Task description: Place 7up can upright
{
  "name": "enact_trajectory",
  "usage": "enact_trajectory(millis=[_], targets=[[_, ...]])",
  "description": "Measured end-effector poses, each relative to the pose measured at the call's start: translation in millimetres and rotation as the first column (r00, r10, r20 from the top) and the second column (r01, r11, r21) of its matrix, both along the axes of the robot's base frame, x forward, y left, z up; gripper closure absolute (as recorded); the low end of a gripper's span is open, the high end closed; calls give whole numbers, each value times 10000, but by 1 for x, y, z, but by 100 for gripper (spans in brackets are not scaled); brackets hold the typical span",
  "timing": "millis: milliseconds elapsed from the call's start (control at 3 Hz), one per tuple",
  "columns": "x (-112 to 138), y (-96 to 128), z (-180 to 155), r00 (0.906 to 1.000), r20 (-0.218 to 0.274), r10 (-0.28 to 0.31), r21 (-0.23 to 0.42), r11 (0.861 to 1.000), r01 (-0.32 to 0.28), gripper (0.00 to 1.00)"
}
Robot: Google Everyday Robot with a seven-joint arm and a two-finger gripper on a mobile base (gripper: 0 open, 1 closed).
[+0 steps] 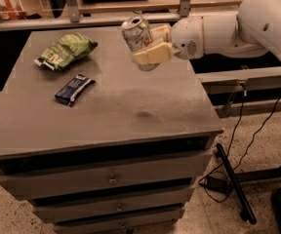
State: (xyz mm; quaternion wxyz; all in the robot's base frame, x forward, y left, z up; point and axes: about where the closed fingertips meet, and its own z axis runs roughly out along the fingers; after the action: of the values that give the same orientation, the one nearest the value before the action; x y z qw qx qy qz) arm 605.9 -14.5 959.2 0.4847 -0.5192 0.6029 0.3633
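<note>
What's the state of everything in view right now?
7up can: gripped, held above the table, silver top up, tilted a little.
gripper: over the table's back right, shut on the 7up can.
green snack bag: lying flat, back left, untouched.
dark blue wrapper: lying flat in front of the bag.
drawers: appear shut.

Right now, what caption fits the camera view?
The hand holds the 7up can, slightly tilted, above the grey cabinet.
</note>
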Motion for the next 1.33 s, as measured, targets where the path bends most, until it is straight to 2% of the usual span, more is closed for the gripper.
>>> enact_trajectory(millis=[333, 1333], targets=[[-1, 8, -18, 9999, -140, 43, 640, 9979, -34, 100], [3, 31, -65, 9977, -461, 501, 1673, 9850, -417, 100]])
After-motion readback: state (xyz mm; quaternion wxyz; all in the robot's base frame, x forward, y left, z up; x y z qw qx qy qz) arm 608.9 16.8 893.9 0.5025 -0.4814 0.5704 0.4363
